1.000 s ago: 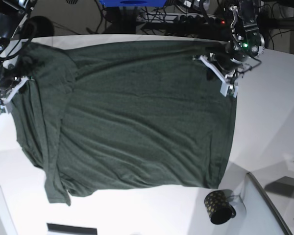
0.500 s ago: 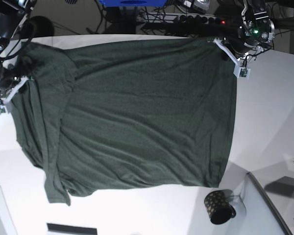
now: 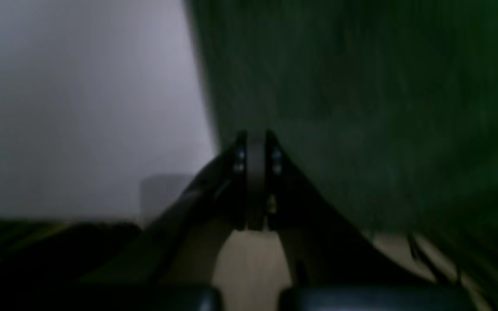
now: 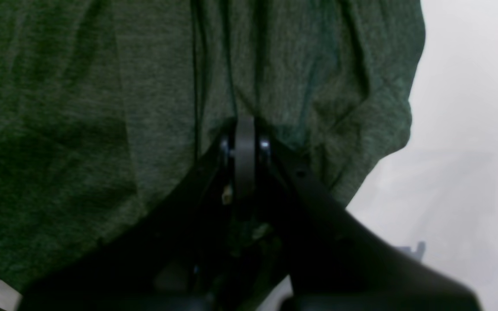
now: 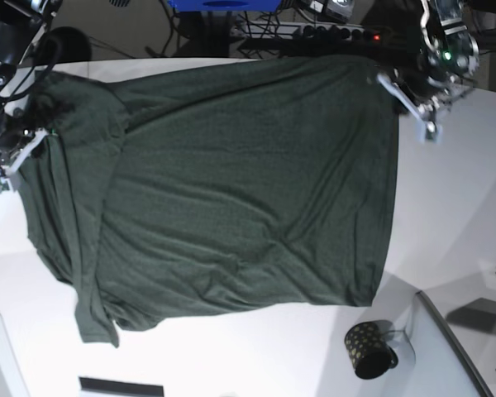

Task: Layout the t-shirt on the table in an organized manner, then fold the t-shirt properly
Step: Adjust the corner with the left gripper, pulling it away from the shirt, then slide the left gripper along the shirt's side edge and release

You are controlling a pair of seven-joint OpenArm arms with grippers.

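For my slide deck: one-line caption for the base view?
Both grippers pinch a large dark green t-shirt spread across the white table.

The dark green t-shirt point(image 5: 231, 190) lies spread and lightly wrinkled across the white table point(image 5: 455, 190), filling the frame's centre, sleeves bunched at the left.

Blurred left claw point(image 3: 255, 181) and t-shirt point(image 3: 361, 108) edge

Base view: high overhead, looking straight down on the whole bench point(image 5: 455, 207). Wrist views: close, along shut fingers point(image 3: 255, 172), sharing the green t-shirt point(image 5: 231, 182) with it.
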